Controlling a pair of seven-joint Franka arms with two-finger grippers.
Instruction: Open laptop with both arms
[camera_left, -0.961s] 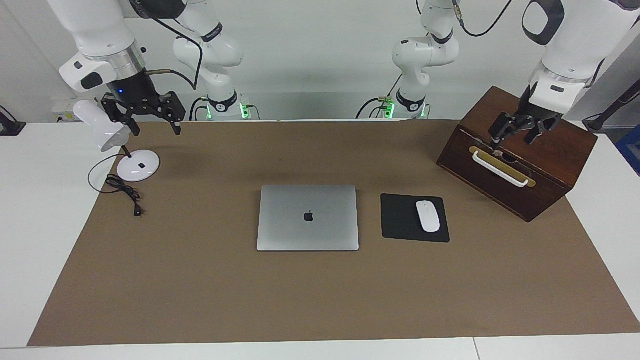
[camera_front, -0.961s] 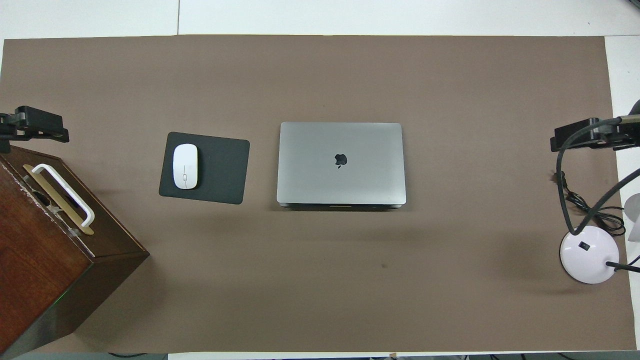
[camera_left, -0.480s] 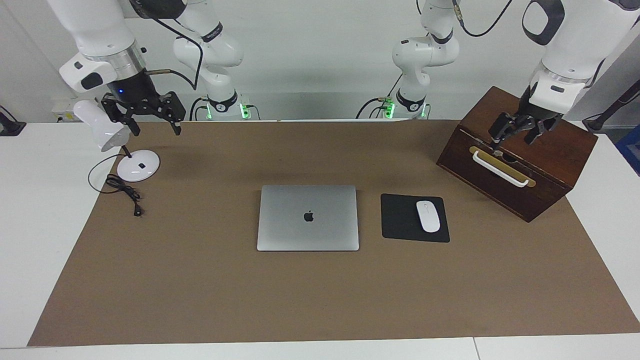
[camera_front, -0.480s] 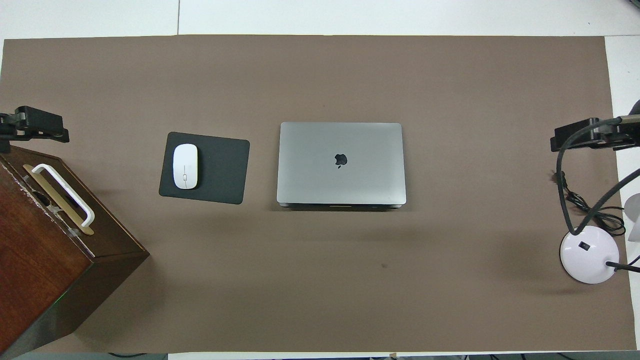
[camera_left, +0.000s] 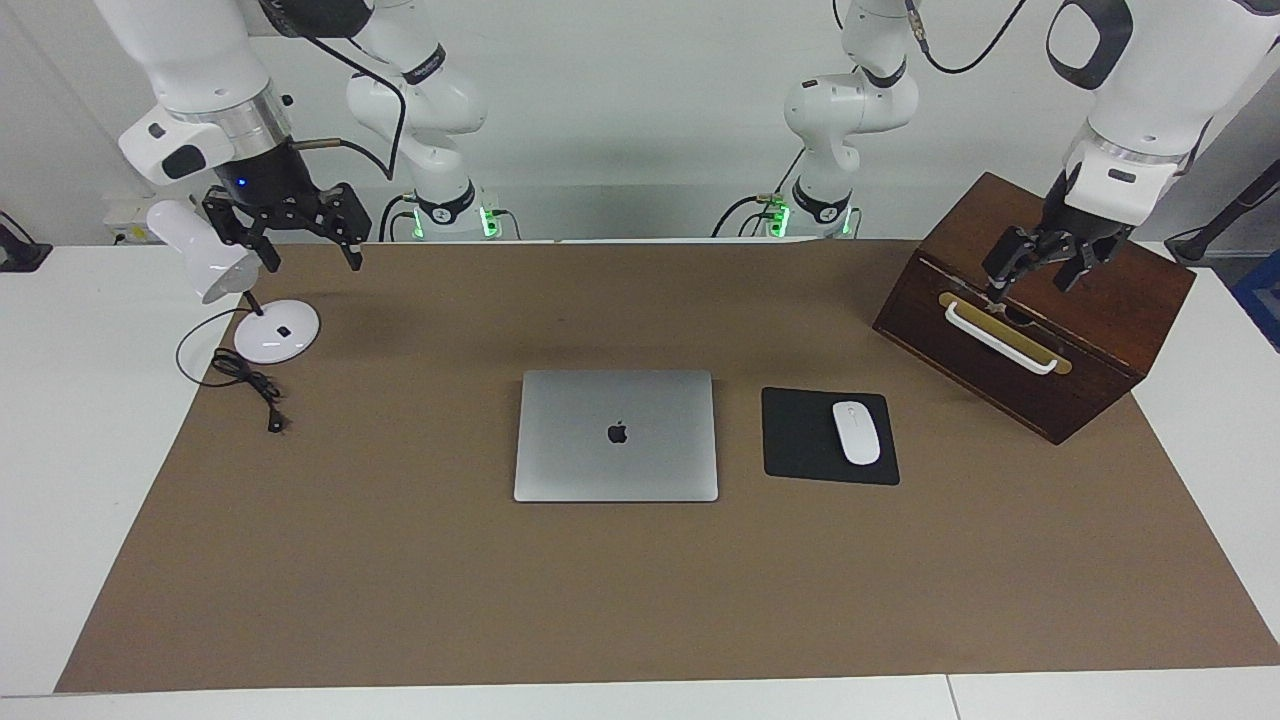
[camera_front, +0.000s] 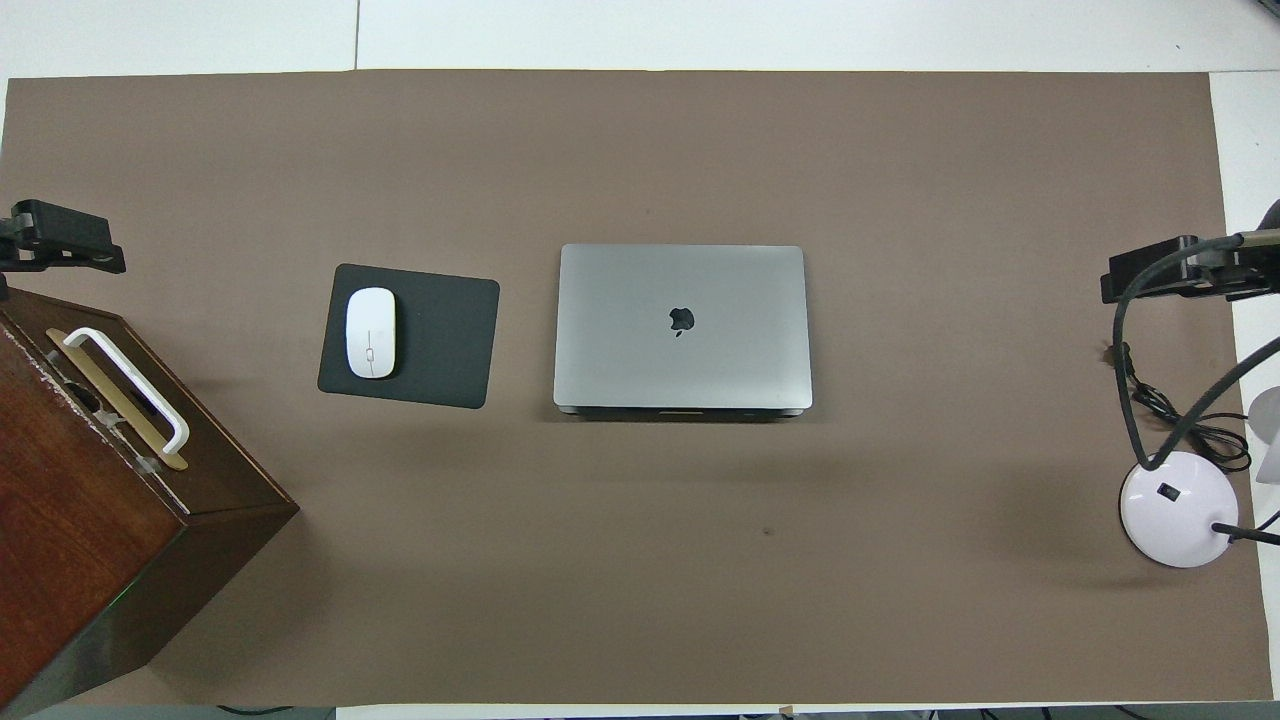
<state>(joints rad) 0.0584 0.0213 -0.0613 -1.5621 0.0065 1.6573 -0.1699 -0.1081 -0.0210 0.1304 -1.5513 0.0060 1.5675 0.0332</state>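
Inspector: Where is the laptop (camera_left: 616, 435)?

Onlooker: Flat on the brown mat (camera_left: 640, 600), lid shut, logo up. The black mouse pad (camera_left: 800, 435) lies just beside the laptop, toward the left arm's end, with a white mouse (camera_left: 856, 432) on it.

Inspector: And the grippers?

Onlooker: The left gripper (camera_left: 1035, 270) hangs over the wooden box (camera_left: 1100, 300), well apart from the laptop, jaws spread, holding nothing. The right gripper (camera_left: 312, 252) hangs beside the desk lamp (camera_left: 275, 330), toward the right arm's end from the laptop, jaws spread too, nothing between them.

Inspector: Any contact with the laptop?

Onlooker: None.
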